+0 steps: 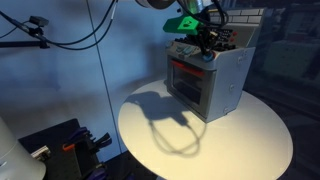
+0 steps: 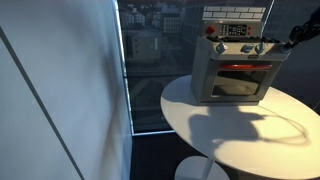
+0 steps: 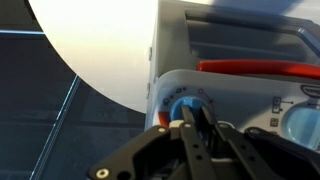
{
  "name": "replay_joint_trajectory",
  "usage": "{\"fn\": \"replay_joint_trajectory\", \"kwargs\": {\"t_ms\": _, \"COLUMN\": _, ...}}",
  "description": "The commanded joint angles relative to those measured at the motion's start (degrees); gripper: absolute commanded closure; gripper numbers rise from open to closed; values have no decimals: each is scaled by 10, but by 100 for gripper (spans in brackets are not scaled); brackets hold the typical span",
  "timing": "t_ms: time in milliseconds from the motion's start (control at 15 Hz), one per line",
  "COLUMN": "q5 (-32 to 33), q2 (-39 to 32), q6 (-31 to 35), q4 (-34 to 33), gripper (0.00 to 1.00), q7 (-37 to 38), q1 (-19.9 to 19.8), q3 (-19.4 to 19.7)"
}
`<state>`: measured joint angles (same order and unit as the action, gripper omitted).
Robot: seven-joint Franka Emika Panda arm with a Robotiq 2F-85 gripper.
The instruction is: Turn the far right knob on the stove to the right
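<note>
1. You are holding the gripper at the far right knob, by the panel edge of the stove; I cannot tell whether it is clamping.
2. Bare table is spreading before the stove.

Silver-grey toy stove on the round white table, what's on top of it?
On the silver-grey toy stove, black burners sit before a brick-pattern back panel. In an exterior view the black gripper covers one front corner, hiding whatever lies there.
</note>
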<state>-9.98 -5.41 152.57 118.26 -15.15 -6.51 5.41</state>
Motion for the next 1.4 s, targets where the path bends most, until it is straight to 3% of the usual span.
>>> {"fn": "replay_joint_trajectory", "kwargs": {"t_ms": 0, "q5": -27, "q2": 7, "q6": 4, "q4": -5, "gripper": 94, "q7": -3, "q1": -10, "q3": -3}}
{"fn": "replay_joint_trajectory", "kwargs": {"t_ms": 1333, "q5": -177, "q2": 35, "q6": 32, "q4": 25, "gripper": 94, "q7": 122, "q1": -14, "q3": 0}}
